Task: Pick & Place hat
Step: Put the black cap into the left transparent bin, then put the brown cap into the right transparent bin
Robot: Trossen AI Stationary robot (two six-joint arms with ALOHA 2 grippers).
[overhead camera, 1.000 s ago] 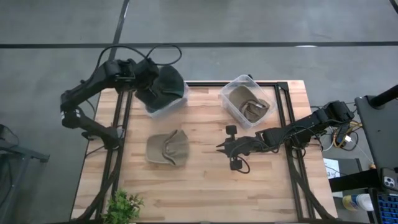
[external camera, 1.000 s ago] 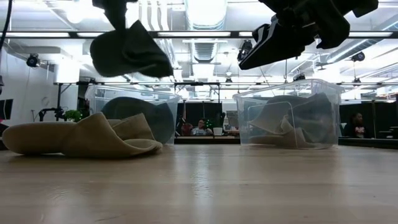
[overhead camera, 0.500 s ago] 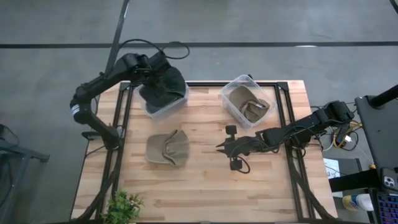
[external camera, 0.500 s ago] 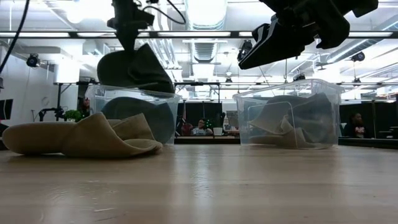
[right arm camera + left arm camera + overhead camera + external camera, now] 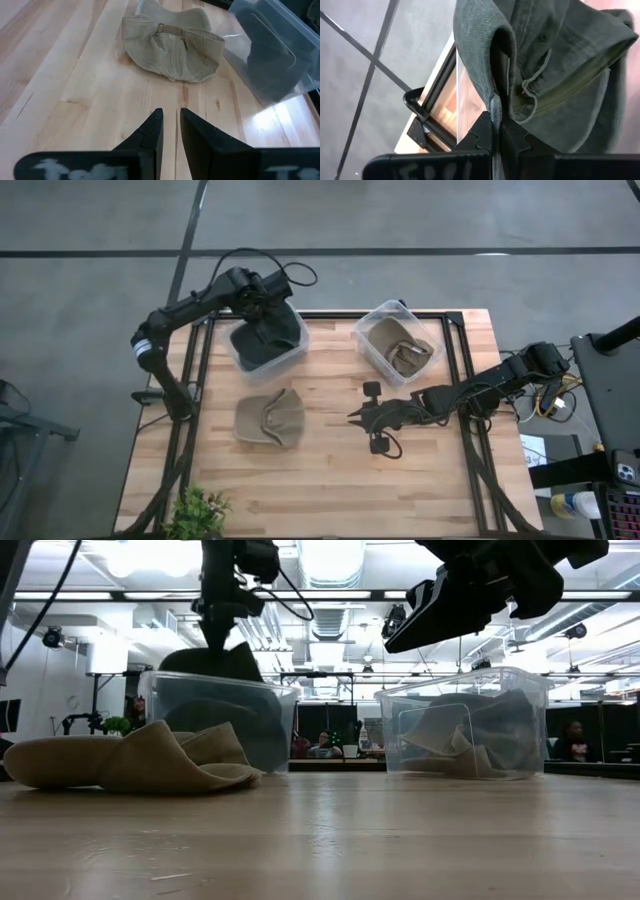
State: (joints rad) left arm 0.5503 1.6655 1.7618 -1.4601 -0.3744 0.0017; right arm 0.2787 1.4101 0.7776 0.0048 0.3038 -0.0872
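You had the left gripper (image 5: 496,131) pinching the dark hat (image 5: 268,337) inside its bin (image 5: 243,363) (unreleased); the tan hat (image 5: 270,419) remained on the table.

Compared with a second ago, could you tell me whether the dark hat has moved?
Yes. The dark hat, clamped in the left gripper, has come down into the left clear bin; earlier it hung above and beside the rim.

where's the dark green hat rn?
In the high view the dark green hat is at the table's far left, hanging into the left clear bin, pinched by the left hand, beyond the tan hat.
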